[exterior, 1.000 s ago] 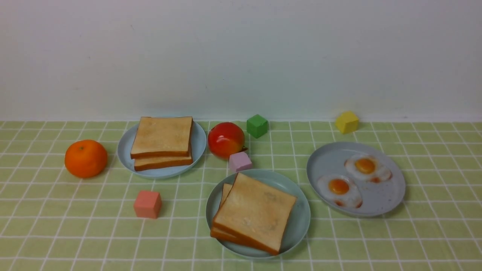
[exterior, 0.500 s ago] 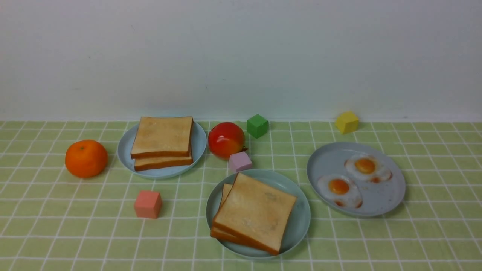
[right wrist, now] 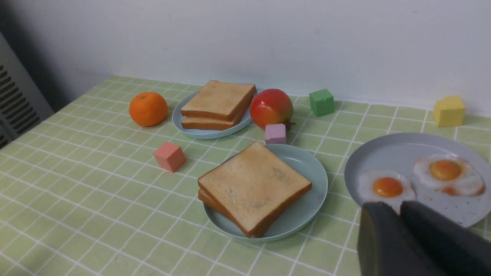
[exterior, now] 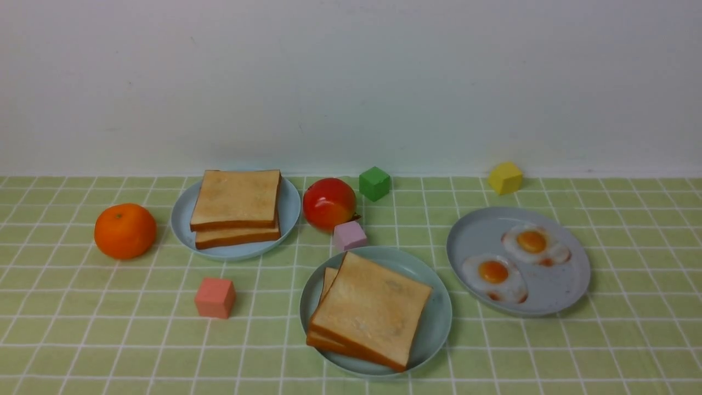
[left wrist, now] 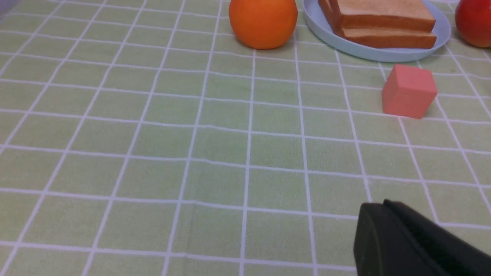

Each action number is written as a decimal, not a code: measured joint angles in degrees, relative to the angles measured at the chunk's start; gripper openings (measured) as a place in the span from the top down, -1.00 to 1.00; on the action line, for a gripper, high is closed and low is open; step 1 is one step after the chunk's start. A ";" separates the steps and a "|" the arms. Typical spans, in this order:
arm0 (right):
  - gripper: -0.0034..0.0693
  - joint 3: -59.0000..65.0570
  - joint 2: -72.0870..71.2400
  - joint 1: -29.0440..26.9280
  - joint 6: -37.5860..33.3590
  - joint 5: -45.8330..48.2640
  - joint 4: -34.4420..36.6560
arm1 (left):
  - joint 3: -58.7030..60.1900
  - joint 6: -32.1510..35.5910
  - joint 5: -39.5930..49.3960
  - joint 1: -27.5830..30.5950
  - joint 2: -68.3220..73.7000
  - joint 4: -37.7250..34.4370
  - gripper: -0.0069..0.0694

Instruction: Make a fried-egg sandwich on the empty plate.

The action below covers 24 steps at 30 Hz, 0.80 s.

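Here, in the front view, the fried-egg sandwich point(exterior: 368, 310) is lying on the mint-green plate point(exterior: 436, 318) near the middle of the green checked table point(exterior: 109, 340); only toast slices are showing, the top one skewed over the lower, and any egg between them cannot be seen. Just behind the plate a lilac cube point(exterior: 349, 235) is sitting, with a red apple point(exterior: 329, 203) and a green cube point(exterior: 374, 183) beyond it. To the left a pale-blue plate point(exterior: 184, 222) is carrying two stacked toast slices point(exterior: 236, 207), with an orange point(exterior: 125, 231) beside it and a pink cube point(exterior: 215, 297) nearer the camera. To the right a grey plate point(exterior: 548, 299) is holding two fried eggs point(exterior: 493, 277), and a yellow cube point(exterior: 505, 178) is standing near the wall. Neither arm is showing in this view. In the left wrist view, the left end effector point(left wrist: 418, 245) is hanging clenched above bare cloth, gripping nothing, well apart from the pink cube point(left wrist: 409, 91) and the orange point(left wrist: 263, 22). In the right wrist view, the right end effector point(right wrist: 401, 214) is hovering with a narrow gap between its dark fingers, grasping nothing, in front of the grey plate point(right wrist: 387, 151), with the sandwich point(right wrist: 253, 188) on its plate point(right wrist: 312, 180) off to one side.
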 joint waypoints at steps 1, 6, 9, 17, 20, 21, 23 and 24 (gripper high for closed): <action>0.64 0.00 0.00 0.00 0.00 0.00 0.00 | 0.00 0.00 0.00 0.00 0.00 0.00 0.84; 0.62 0.00 0.00 0.00 0.00 0.00 0.00 | 0.00 0.00 0.00 0.00 0.00 0.05 0.82; 0.62 0.00 0.00 0.00 0.00 0.00 0.00 | 0.00 0.00 0.00 0.00 0.00 0.05 0.82; 0.62 0.00 0.00 0.00 0.00 0.00 0.00 | 0.00 0.00 0.02 0.00 0.00 0.11 0.80; 0.62 0.00 0.00 0.00 0.00 0.00 0.00 | 0.00 0.00 0.02 0.00 0.00 0.16 0.79; 0.61 0.00 0.00 0.00 0.00 0.00 0.00 | 0.00 0.00 0.02 0.00 0.00 0.16 0.79; 0.60 0.07 0.00 0.00 0.00 0.00 0.51 | 0.00 0.00 0.02 0.00 0.00 0.16 0.78; 0.59 0.41 0.00 0.00 0.00 -0.08 1.09 | 0.00 0.00 0.02 0.00 0.00 0.16 0.77</action>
